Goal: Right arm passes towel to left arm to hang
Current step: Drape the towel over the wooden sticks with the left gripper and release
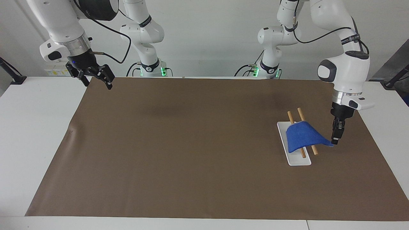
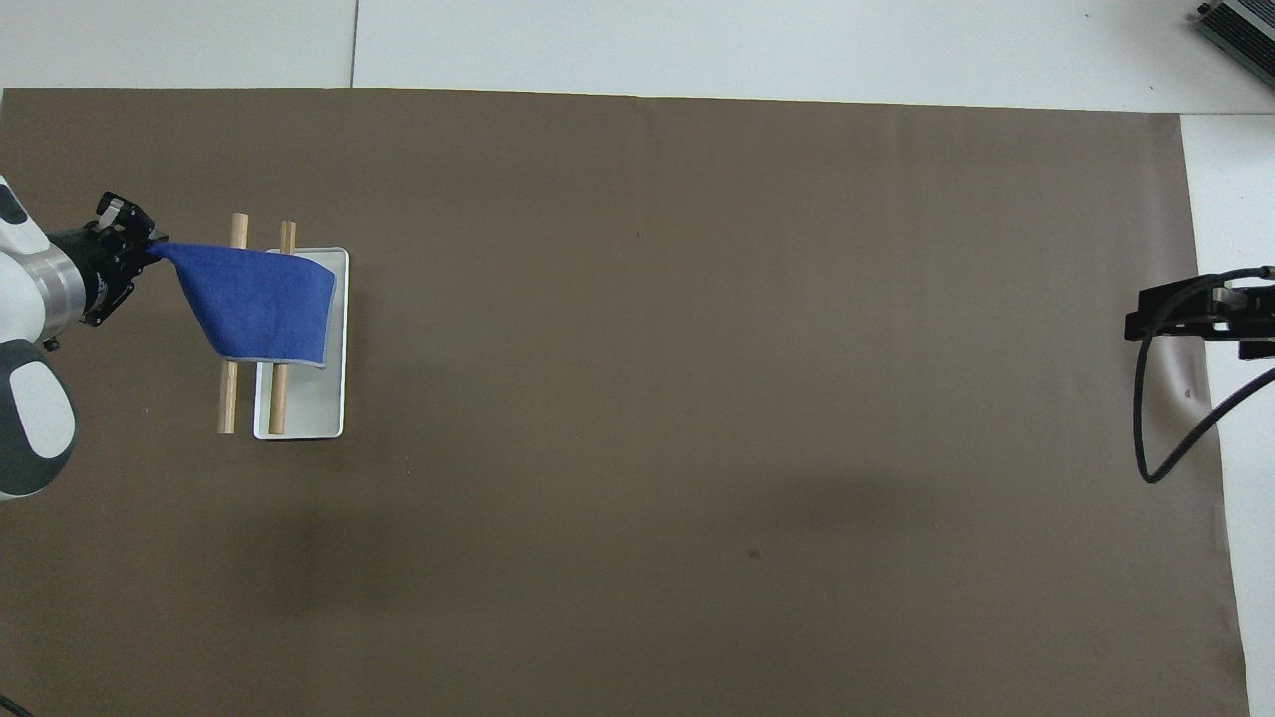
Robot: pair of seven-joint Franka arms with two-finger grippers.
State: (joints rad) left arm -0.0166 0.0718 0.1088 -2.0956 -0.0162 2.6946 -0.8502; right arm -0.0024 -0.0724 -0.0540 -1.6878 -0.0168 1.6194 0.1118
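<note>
**Towel draped on rack; left gripper at its corner**

The brown mat (image 1: 191,153) covers most of the white table (image 1: 35,134).

The right arm (image 1: 60,22) waits raised over the mat corner at its own end. The facing view shows the right gripper (image 1: 97,80) complete, fingers spread wide and holding nothing; the overhead view shows only its black body and a looping cable at the frame edge.

The left arm (image 1: 346,70) reaches down at its end of the table. The left gripper (image 1: 334,140) points down at the towel corner. The overhead view shows its fingers (image 2: 127,221) slightly parted around that corner; whether they clamp the cloth cannot be told in either view.

The white tray (image 1: 298,161) lies flat on the mat, carrying a rack of two wooden rods (image 1: 314,150).

The blue towel (image 1: 302,137) lies draped over both rods. The facing view shows it tented, one corner drawn out toward the left gripper. The overhead view shows its pale trim hanging over the tray.
</note>
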